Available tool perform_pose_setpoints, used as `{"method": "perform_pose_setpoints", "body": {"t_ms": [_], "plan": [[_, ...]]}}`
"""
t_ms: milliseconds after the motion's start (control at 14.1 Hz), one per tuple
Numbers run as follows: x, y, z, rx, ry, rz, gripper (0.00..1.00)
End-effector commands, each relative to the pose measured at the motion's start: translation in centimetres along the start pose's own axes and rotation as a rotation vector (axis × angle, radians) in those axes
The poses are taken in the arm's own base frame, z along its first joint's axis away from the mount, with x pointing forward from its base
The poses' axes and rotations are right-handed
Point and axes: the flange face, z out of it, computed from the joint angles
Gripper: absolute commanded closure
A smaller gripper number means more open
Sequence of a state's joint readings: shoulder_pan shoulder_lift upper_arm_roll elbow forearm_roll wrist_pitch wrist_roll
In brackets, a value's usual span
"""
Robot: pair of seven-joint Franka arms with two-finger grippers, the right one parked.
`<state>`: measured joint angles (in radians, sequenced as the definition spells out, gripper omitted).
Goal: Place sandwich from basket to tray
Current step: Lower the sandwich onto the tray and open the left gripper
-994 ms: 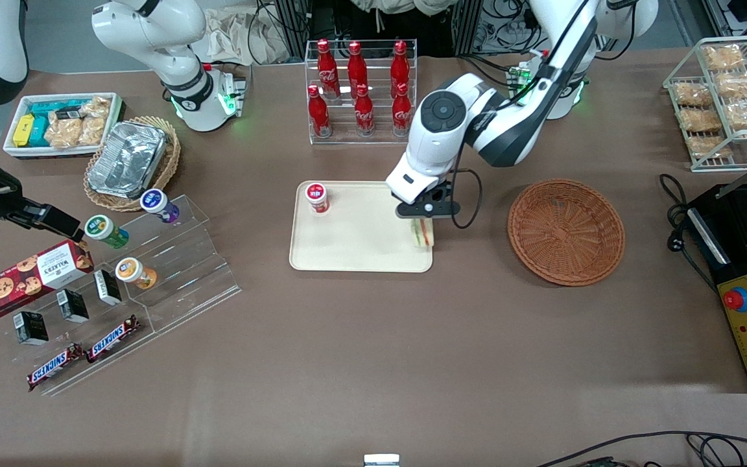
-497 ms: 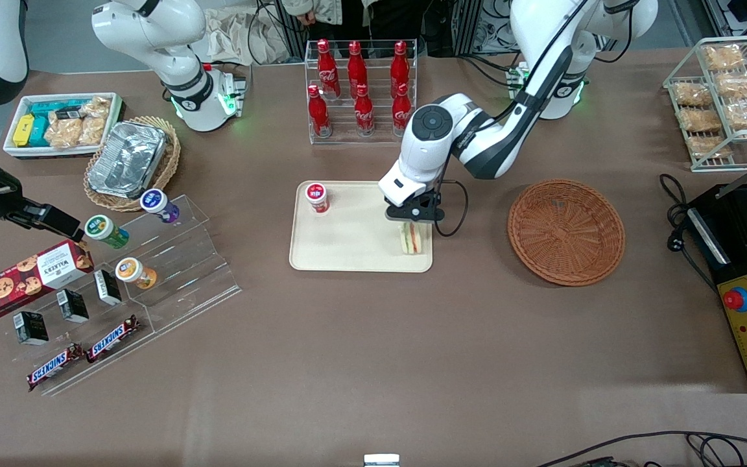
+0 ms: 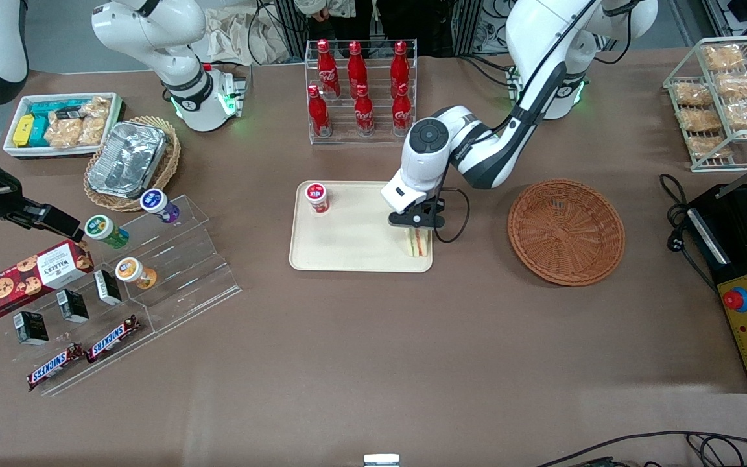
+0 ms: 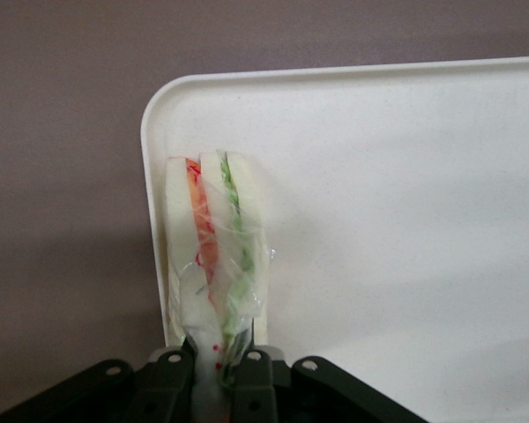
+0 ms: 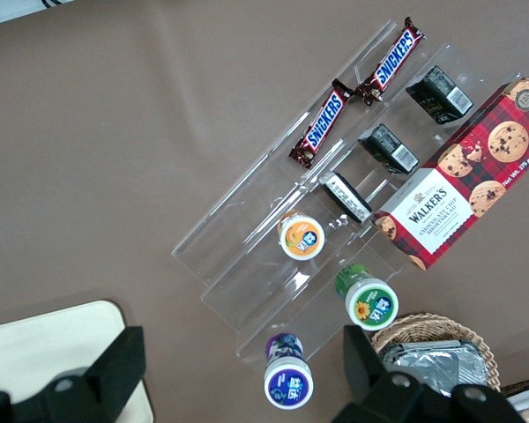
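The sandwich (image 3: 418, 243) (image 4: 213, 247), a wrapped wedge of white bread with red, orange and green layers, stands on edge at the corner of the cream tray (image 3: 347, 250) (image 4: 406, 220) nearest the basket and the front camera. My left gripper (image 3: 416, 227) (image 4: 219, 370) sits just above it, shut on the sandwich's upper end, with the wrap pinched between the black fingers. The reddish-brown wicker basket (image 3: 566, 231) lies beside the tray toward the working arm's end, with nothing in it.
A small red-lidded cup (image 3: 316, 196) stands on the tray's corner farthest from the sandwich. A rack of red bottles (image 3: 360, 91) stands farther from the camera than the tray. A clear stepped stand with snacks (image 3: 153, 259) lies toward the parked arm's end.
The gripper has come down with the sandwich over the tray's corner, shifting slightly toward the camera. The wrist now sits lower and the sandwich stays in the fingers.
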<state>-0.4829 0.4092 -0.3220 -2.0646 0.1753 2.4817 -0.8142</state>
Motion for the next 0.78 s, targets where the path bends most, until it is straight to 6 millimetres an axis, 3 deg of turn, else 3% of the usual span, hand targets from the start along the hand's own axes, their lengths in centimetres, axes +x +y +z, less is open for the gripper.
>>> {"method": "perform_pose_setpoints", "body": {"t_ms": [0, 142, 284, 355, 639, 710], "plan": [[-0.2, 0.1, 0.0, 0.01, 0.028, 0.01, 0.86], [-0.2, 0.1, 0.0, 0.011, 0.028, 0.01, 0.82], [-0.2, 0.1, 0.1, 0.011, 0.026, 0.01, 0.41], [-0.2, 0.0, 0.0, 0.011, 0.028, 0.009, 0.32], [0.2, -0.1, -0.8, 0.012, 0.035, -0.01, 0.18], [0.3, -0.4, -1.4, 0.026, 0.032, -0.019, 0.02]]}}
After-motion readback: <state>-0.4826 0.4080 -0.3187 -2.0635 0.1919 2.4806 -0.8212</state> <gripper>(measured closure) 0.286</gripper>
